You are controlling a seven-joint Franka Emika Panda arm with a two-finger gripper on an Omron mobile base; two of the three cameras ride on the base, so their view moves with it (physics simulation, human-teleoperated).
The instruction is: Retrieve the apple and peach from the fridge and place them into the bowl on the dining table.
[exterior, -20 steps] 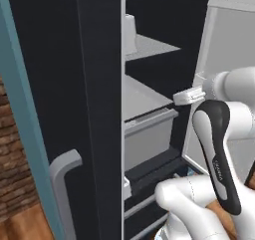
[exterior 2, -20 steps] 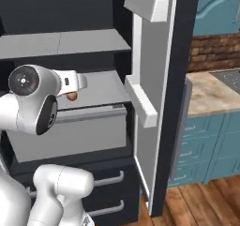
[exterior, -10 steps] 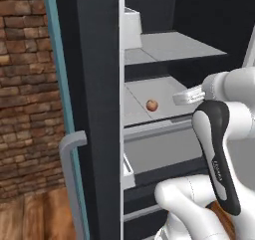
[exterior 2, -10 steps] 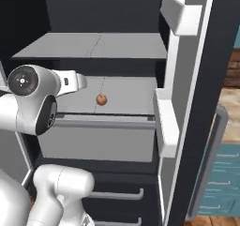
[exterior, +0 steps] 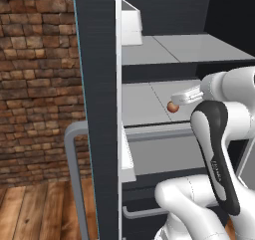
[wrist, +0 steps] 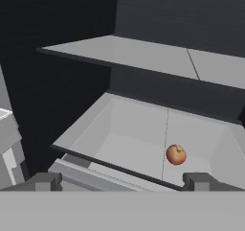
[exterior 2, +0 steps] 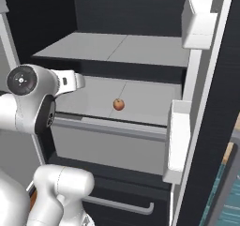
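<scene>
Both base views are swung further round and closer to the fridge [exterior 2: 206, 108], so its open interior is now faced squarely.
1 orange-pink fruit, judged to be the peach [wrist: 176, 155], is seen lying on the grey lower shelf [exterior 2: 140, 103] (the apple cannot be made out). The gripper [wrist: 122, 181] is held short of the shelf edge with its jaws spread wide and nothing between them. A reach inward and down to the peach is judged to be what is needed next.
</scene>
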